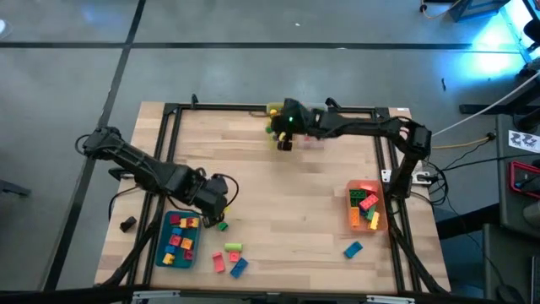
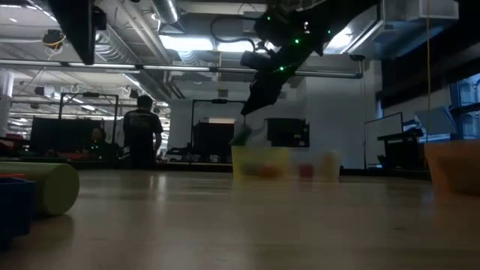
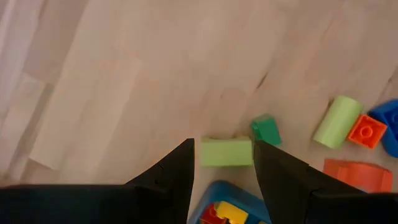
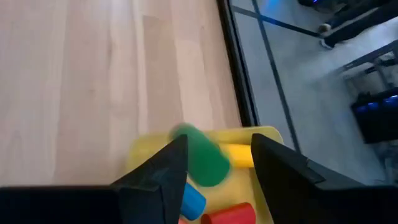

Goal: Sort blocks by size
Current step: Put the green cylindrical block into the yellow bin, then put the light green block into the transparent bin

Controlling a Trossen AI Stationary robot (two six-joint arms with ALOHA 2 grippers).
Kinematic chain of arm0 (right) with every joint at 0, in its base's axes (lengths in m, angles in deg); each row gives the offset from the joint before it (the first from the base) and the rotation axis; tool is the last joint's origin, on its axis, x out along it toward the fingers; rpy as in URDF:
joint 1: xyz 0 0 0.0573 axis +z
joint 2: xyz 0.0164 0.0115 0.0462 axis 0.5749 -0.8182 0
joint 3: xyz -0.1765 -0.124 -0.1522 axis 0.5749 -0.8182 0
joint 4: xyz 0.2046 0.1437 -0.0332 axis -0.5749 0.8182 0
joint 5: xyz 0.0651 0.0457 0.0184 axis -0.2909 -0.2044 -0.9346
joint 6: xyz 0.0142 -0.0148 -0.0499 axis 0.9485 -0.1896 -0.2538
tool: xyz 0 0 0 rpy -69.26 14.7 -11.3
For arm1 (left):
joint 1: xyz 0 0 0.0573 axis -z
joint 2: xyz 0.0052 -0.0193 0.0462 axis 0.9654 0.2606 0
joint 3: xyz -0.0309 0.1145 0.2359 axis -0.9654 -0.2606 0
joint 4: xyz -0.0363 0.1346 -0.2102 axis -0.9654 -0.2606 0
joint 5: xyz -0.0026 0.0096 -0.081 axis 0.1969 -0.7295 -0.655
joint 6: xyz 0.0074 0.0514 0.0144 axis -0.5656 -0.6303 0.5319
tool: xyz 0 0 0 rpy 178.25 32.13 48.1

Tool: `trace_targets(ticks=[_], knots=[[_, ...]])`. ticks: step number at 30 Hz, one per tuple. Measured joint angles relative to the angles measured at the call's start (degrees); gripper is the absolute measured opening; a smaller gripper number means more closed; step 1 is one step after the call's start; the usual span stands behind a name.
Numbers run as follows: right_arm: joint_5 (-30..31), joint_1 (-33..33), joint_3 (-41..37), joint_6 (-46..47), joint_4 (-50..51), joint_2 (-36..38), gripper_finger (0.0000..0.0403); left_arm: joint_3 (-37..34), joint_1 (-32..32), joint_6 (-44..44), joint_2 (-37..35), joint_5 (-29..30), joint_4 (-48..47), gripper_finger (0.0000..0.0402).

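The wooden table (image 1: 278,186) carried four bins: a yellow bin (image 4: 149,151) at the far edge, a clear bin (image 2: 327,166) beside it, an orange bin (image 1: 366,207) near the right side and a blue bin (image 1: 179,239) near the left front. The right tool (image 4: 213,163) hung over the yellow bin with its fingers apart, and a green block (image 4: 202,154) sat blurred between them above the bin; whether it touched either finger could not be told. The left tool (image 3: 224,163) hovered well above the table by the blue bin, fingers part open and gripping a light green block (image 3: 226,152) between the tips, with a small darker green block (image 3: 266,130) on the table below. Other blocks (image 1: 229,257) lay loose near the front edge.
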Motion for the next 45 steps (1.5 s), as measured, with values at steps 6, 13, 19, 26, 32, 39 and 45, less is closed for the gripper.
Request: trace_targets(ticks=[6,13,19,26,32,39,45], knots=[[-4.1,-4.9,0.1,0.1,-1.5,-1.0,0.0180,-3.7,3.0,4.6,0.0,0.0,4.3,0.0148],[-4.1,-5.6,0.1,6.0,2.3,-1.0,0.0181,-5.2,5.1,7.3,0.0,-2.9,5.4,0.0148],[-4.7,-2.6,0.1,6.1,9.3,1.6,0.0181,-9.4,6.9,-13.3,0.0,-3.0,9.1,0.0148],[-4.4,2.0,0.1,6.2,19.3,8.6,0.0182,-15.6,7.6,-34.4,0.0,-2.5,14.8,0.0148],[-4.3,6.5,0.1,6.5,24.2,15.2,0.0182,-18.6,7.3,-40.3,0.4,-2.2,19.3,0.0148],[-4.3,11.6,0.1,10.2,24.5,20.4,0.0182,-19.6,6.8,-50.9,0.5,-2.2,22.7,0.0148],[-4.3,15.1,0.1,10.3,24.4,22.2,0.0182,-19.6,5.1,-56.1,0.5,-2.7,22.5,0.0148]])
